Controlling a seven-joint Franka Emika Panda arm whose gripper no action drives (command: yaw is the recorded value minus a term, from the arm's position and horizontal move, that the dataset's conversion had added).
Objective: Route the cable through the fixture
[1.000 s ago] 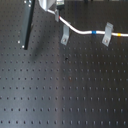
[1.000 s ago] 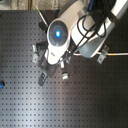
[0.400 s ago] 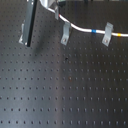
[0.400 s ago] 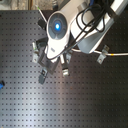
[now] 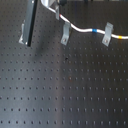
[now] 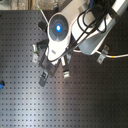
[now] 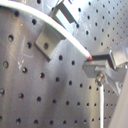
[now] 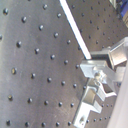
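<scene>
**A:** Start at the first exterior view's left. What is there?

**B:** A long black bar [image 5: 28, 24], part of my hand, hangs slanted above the perforated black bench [image 5: 65, 90]. To the right of it is a small grey fixture [image 5: 65, 34], upright and slightly tilted.

**A:** And the cable?

**B:** The cable [image 5: 80, 28] comes down from the top edge of the first exterior view and passes the upper end of that fixture. I cannot tell whether it sits inside it or only runs past. It then goes on to the right, low over the bench. Its blue band [image 5: 96, 31] lies between the two fixtures. The second fixture [image 5: 106, 34] is further right, and the cable crosses it. The yellow band [image 5: 120, 36] is just beyond, near the first exterior view's right edge.

**A:** What are your fingers doing?

**B:** In the first wrist view the white cord curves over a grey fixture and runs straight into my gripper [image 7: 95, 62]. My fingers [image 7: 107, 57] are drawn narrow with the cable pinched between them. There is a small red mark where the cable meets the metal. The second wrist view shows the same, with the cable passing through my gripper and going on below it.

**A:** And in the second exterior view?

**B:** My white arm [image 6: 59, 30] covers most of the middle there. At the second exterior view's right, the cable leaves a fixture and runs off the edge.
</scene>
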